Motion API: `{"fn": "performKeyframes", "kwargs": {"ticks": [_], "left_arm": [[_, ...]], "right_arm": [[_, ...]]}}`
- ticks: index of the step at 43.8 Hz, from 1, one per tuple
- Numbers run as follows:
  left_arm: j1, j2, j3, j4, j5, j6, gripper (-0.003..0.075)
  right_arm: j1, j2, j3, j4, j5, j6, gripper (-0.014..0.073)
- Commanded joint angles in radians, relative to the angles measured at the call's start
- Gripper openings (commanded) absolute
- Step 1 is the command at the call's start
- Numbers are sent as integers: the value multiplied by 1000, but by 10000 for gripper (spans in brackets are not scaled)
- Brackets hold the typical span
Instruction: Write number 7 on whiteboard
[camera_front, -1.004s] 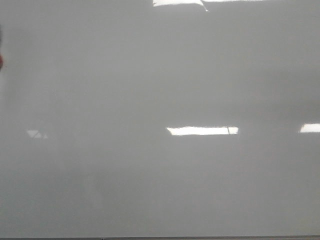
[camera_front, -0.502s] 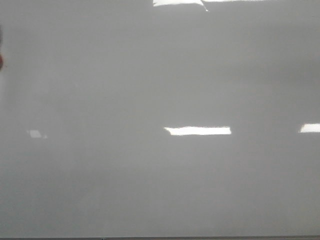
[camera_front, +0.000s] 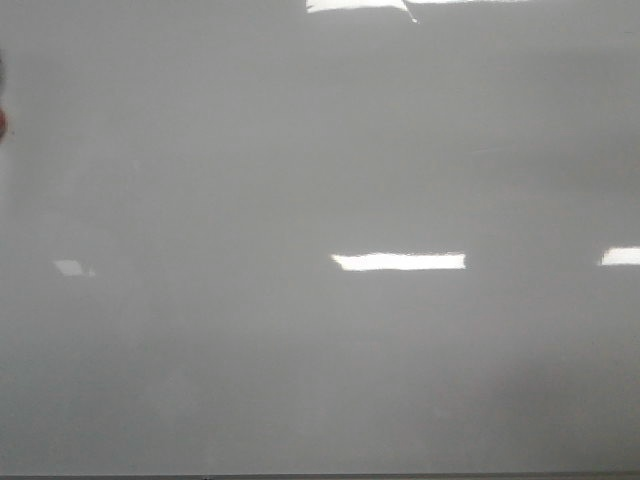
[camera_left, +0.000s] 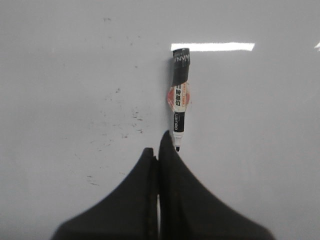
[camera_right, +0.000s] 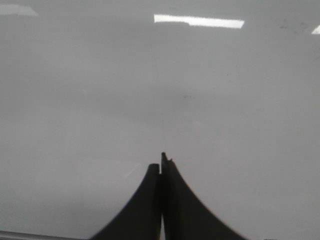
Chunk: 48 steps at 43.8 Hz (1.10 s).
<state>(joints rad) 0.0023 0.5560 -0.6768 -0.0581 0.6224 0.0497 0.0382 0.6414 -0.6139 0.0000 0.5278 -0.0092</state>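
Observation:
The whiteboard (camera_front: 300, 180) fills the front view, glossy pale grey with bright light reflections; no black number 7 shows on it in any view. Neither gripper shows in the front view. In the left wrist view my left gripper (camera_left: 156, 147) is shut and empty over the whiteboard (camera_left: 260, 140). A black marker (camera_left: 179, 95) with a red-and-white label lies flat on the board just beyond the fingertips, its small dark tip touching or nearly touching one finger. In the right wrist view my right gripper (camera_right: 160, 162) is shut and empty over bare whiteboard (camera_right: 75, 100).
Small dark smudges (camera_left: 120, 125) speckle the board beside the marker. A red and dark object (camera_front: 2, 122) peeks in at the front view's left edge. The board's near edge (camera_front: 320, 476) runs along the bottom, and shows in the right wrist view (camera_right: 30, 234).
In the front view only the light reflections shift slightly, and a thin dark line that crossed the middle reflection a second ago is gone.

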Motion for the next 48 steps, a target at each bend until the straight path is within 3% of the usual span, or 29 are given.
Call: {"fn": "performKeyframes", "kwargs": {"ticks": [1, 3, 8, 13, 22, 29, 48], "left_arm": [[-3, 30, -24, -10, -67, -1, 66], [-3, 41, -24, -10, -67, -1, 142], [-3, 78, -24, -8, -71, 1, 425], [-15, 134, -27, -10, -78, 13, 590], [-113, 262, -54, 13, -100, 55, 599], [-103, 406, -107, 13, -101, -39, 599], [-94, 687, -126, 7, -423, -60, 599]], "right_arm": [[-2, 12, -31, -10, -56, -17, 171], [-2, 12, -31, -10, -57, -17, 283], [-2, 12, -31, -10, -64, -16, 549], [-2, 12, -31, -10, -64, -16, 601], [-2, 12, -31, -10, -69, -16, 591], [-2, 12, -31, -10, -70, -16, 591], [-2, 12, -31, -10, -72, -16, 591]]}}
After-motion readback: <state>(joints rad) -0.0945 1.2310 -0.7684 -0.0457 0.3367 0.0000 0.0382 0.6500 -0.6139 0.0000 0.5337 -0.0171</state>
